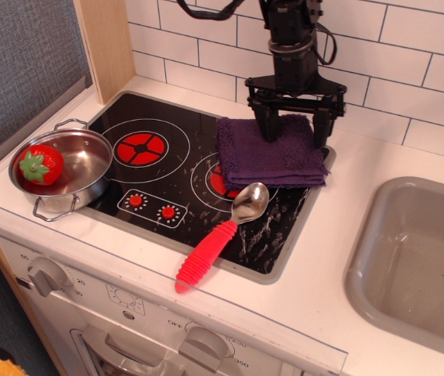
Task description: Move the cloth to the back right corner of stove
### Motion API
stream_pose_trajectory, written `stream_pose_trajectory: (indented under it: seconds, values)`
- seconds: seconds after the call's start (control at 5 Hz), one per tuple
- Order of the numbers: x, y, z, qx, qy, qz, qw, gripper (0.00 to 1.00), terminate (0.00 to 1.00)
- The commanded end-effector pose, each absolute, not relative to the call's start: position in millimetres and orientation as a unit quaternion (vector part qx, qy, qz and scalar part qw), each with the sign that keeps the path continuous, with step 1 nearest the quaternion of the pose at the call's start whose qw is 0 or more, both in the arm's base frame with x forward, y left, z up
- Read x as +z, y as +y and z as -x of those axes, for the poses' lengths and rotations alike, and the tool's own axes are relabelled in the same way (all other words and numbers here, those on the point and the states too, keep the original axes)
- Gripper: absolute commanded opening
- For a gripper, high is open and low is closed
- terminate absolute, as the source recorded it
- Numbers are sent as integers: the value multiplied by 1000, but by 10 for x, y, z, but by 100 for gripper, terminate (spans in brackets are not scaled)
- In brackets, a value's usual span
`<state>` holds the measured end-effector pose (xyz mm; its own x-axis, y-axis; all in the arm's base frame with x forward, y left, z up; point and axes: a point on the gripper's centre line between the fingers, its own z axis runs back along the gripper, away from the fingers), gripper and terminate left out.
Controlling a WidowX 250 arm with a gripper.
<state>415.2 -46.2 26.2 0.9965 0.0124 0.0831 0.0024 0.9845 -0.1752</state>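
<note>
In the only view, which looks down at the toy kitchen from the front, the gripper [294, 125] stands over the far right part of the stove [159, 200], with its two black fingers [270, 124] spread apart and pressed down onto the back edge of the purple cloth [272, 157]. The fingers are fairly wide open, and I cannot tell if they pinch a fold of the fabric or only push on it. The cloth lies at about two o'clock on the cooktop, covering the back half of the right burner [220, 182], and its right edge reaches the grey rim. The first risk, in my judgement, is that the cloth goes past the rim onto the white counter [339, 235] if the arm pushes more toward three o'clock. The second risk is the red-handled spoon [220, 235]: its metal bowl is just beside the front edge of the cloth, at about six o'clock from it, so a dragged corner may knock it. If the fingers lift while fabric is caught, the cloth may come up and unfold. The steel pot [65, 172] with the toy strawberry [40, 166], at nine o'clock, is well apart.
</note>
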Motion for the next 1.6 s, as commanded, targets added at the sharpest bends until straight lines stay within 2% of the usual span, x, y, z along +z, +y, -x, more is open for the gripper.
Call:
stream_pose_trajectory:
  seconds: [0.0, 0.2, 0.4, 0.8, 1.2, 1.4]
  values:
    - [686, -384, -4140, -5, -98, 60, 993, 100, 0]
    - [919, -273, -4039, -6, -129, 51, 990, 100, 0]
    - [1000, -143, -3915, -6, -136, 43, 990, 100, 0]
    - [921, 50, -3714, -9, -125, 19, 992, 100, 0]
    - [924, 56, -3689, -32, -111, 2, 993, 100, 0]
    - [924, 56, -3689, -32, -111, 2, 993, 100, 100]
